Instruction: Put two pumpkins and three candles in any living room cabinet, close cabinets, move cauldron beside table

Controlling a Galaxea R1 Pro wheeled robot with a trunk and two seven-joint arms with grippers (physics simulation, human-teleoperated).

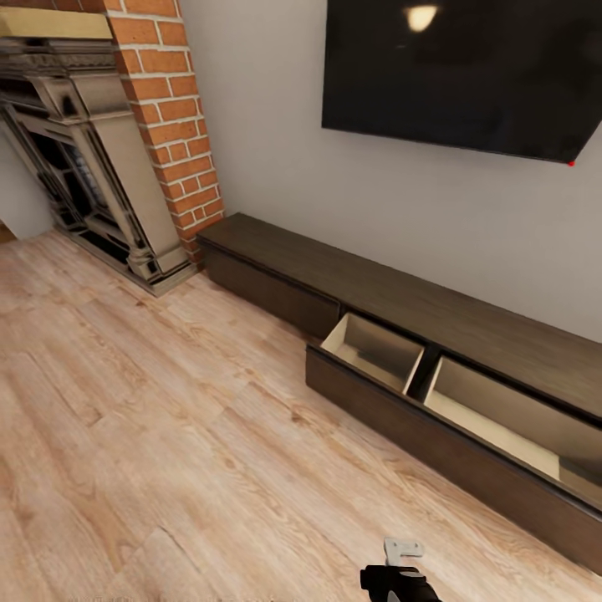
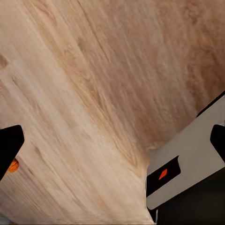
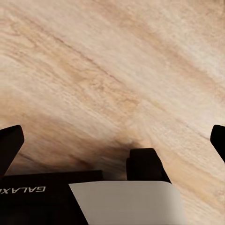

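Note:
The cabinet point(image 1: 276, 280) is a long, low dark-brown console against the wall under a black screen. Its left drawer front is shut. A wide drawer point(image 1: 435, 435) to the right is pulled out over the floor, and its two pale beige compartments point(image 1: 376, 351) hold nothing that I can see. In the left wrist view my left gripper point(image 2: 112, 140) is open above bare wooden floor, its black fingertips point(image 2: 9, 145) far apart. A small orange patch point(image 2: 13, 165) peeks out beside one fingertip, too small to identify. My right gripper point(image 3: 112, 140) is also open over the floor, holding nothing.
A brick chimney point(image 1: 171, 117) and a dark ornate fireplace point(image 1: 84, 159) stand left of the cabinet. Light wooden floor point(image 1: 167, 418) spreads in front. My grey and black base point(image 2: 187, 159) shows in both wrist views. A black and grey arm part point(image 1: 400, 573) sits at the head view's bottom edge.

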